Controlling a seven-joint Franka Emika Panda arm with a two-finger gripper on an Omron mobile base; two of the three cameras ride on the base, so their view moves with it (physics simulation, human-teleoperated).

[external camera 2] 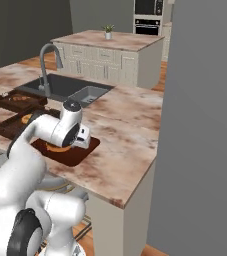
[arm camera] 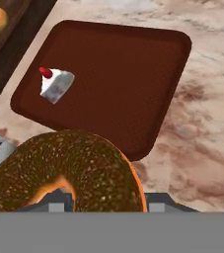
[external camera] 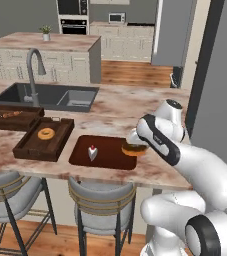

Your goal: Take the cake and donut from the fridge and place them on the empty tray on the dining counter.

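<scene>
My gripper (external camera: 135, 144) is shut on the brown-glazed donut (external camera: 134, 149), holding it just above the right end of the flat reddish-brown tray (external camera: 110, 159) on the dining counter (external camera: 135, 110). In the hand view the donut (arm camera: 69, 170) covers the lower left and partly hides the fingertips, with the tray (arm camera: 133, 74) below it. The small white cake (arm camera: 56, 85) with its red berry sits upright on the tray's left part, apart from the donut; the left base view also shows the cake (external camera: 92, 152). In the right base view the donut (external camera 2: 57, 147) hangs under the hand over the tray (external camera 2: 80, 155).
Left of the tray stands a deeper dark wooden tray (external camera: 35, 147) with a pale ring donut (external camera: 46, 133), and another wooden tray (external camera: 10, 120) beyond it. A dark sink (external camera: 50, 95) and grey faucet (external camera: 32, 70) lie behind. Stools (external camera: 102, 200) stand below. The tall grey fridge (external camera 2: 205, 125) rises on the right.
</scene>
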